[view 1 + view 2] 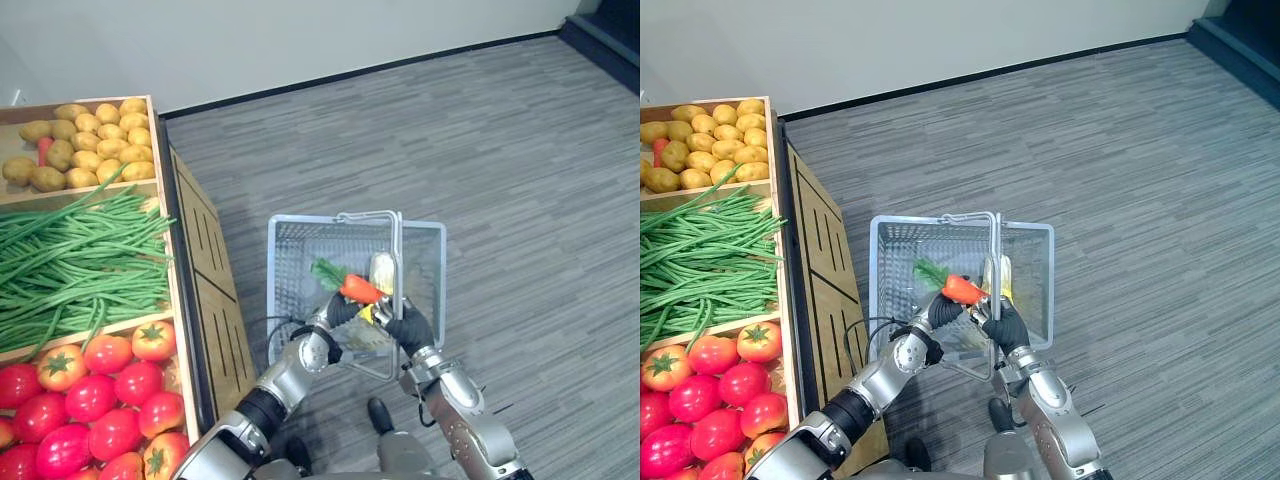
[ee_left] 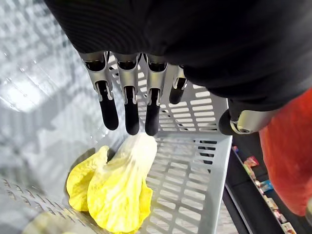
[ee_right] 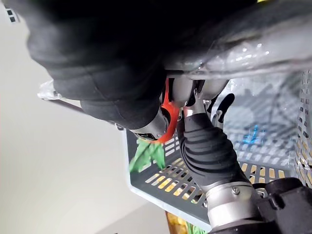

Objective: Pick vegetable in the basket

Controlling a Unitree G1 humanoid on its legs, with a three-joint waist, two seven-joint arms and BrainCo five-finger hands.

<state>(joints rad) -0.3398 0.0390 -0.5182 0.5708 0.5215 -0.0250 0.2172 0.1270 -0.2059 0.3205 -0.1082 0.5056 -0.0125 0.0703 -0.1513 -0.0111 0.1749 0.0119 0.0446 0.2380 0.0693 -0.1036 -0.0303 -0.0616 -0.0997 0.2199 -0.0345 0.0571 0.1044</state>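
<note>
Just above shopping basket's [image 1: 432, 270] middle: carrot [image 1: 360, 289] crosswise, leaves toward left wall, beside thumb of left hand [image 1: 338, 312], fingers [image 2: 126, 109] straight; right hand [image 1: 408, 325] adjacent, hold unclear.

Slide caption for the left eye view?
Carrot between left hand and right hand, above the grey basket beside the vegetable stand.

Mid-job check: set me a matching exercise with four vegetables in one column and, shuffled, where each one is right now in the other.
Things:
1. carrot
2. yellow leaf
3. potatoes
4. tomatoes

Places:
A. lying inside the basket
B. farthest bin of the stand
C. up above the basket
D. nearest bin of the stand

Pairs: 1-C; 2-A; 3-B; 4-D
</note>
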